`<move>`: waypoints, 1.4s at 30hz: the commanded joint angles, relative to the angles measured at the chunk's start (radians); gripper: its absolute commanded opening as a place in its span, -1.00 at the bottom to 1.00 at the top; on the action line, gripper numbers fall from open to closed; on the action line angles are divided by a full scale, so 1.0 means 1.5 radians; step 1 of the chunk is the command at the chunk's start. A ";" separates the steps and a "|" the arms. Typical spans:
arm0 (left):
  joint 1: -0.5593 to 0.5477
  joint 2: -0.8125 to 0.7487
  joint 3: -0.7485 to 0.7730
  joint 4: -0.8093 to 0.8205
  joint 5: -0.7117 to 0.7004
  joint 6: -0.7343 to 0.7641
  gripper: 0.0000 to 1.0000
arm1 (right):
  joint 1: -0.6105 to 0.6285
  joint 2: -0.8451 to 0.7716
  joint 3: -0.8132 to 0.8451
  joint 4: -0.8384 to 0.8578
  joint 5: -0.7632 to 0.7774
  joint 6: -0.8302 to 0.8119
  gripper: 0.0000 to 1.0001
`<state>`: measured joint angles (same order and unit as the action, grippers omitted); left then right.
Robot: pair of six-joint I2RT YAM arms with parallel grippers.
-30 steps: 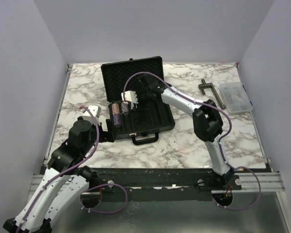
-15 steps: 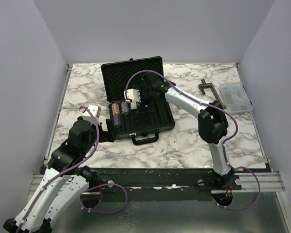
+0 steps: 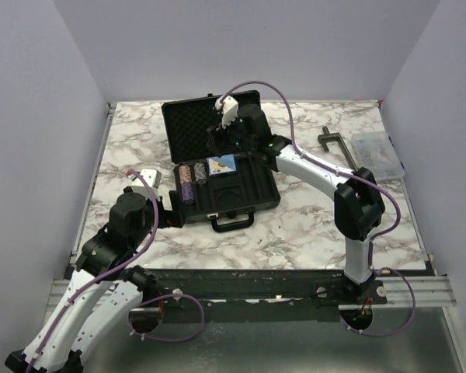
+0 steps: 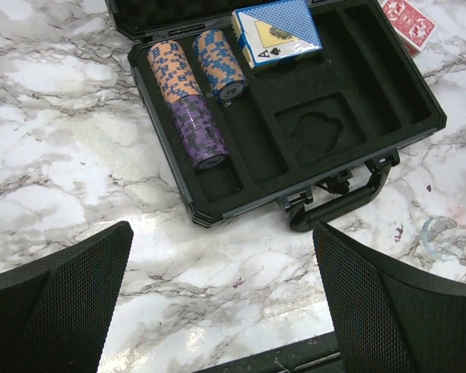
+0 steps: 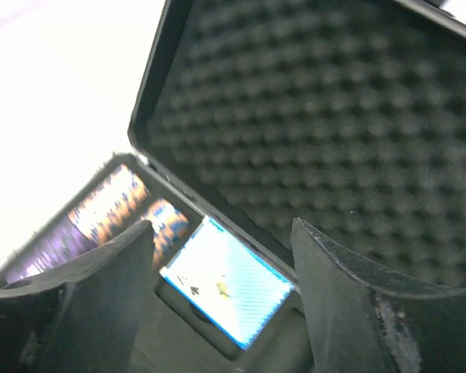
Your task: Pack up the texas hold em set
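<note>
Black foam lines the hard case [image 3: 248,190], which sits open at the middle of the marble table [image 3: 311,225], its lid [image 3: 188,128] stood up at the back and its handle [image 4: 342,206] facing my arms. In the slotted tray three chip stacks [image 4: 193,105] lie on their sides in the left channels. The blue deck [image 4: 277,31] lies flat in the rear pocket just beside them.

My right gripper [image 5: 221,233] hangs above that deck, in front of the lid foam. Its fingers are spread wide with nothing between them, so I judge the blue deck's placement done.

The red deck [image 4: 408,19] is the loose piece I can find. It lies on the marble just outside the case's right wall, only partly in the left wrist view and hidden from the top camera by my right arm.

My left gripper [image 4: 221,229] waits near the front left corner of the case, fingers wide apart and empty.

Next I would take the right arm over the case wall, come down square on the red deck, carry it to a free pocket, then fold the lid down.
</note>
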<state>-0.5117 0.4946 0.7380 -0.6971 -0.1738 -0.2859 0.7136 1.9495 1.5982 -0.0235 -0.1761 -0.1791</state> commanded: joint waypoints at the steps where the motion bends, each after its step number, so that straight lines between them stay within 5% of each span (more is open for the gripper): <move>1: 0.002 -0.009 -0.007 0.007 -0.015 0.010 0.96 | 0.002 0.029 0.034 0.044 0.123 0.359 0.40; 8: 0.001 -0.013 -0.007 0.007 -0.013 0.010 0.96 | 0.002 0.081 0.078 -0.010 0.215 0.462 0.02; 27: 0.001 -0.021 -0.007 0.007 -0.008 0.009 0.96 | 0.003 0.201 0.159 -0.123 0.250 0.506 -0.15; 42: 0.001 -0.018 -0.008 0.007 -0.010 0.010 0.96 | 0.021 0.177 0.091 -0.156 0.223 0.468 -0.14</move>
<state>-0.5117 0.4728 0.7376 -0.6968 -0.1738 -0.2859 0.7246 2.2311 1.7889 -0.1875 0.1658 0.5430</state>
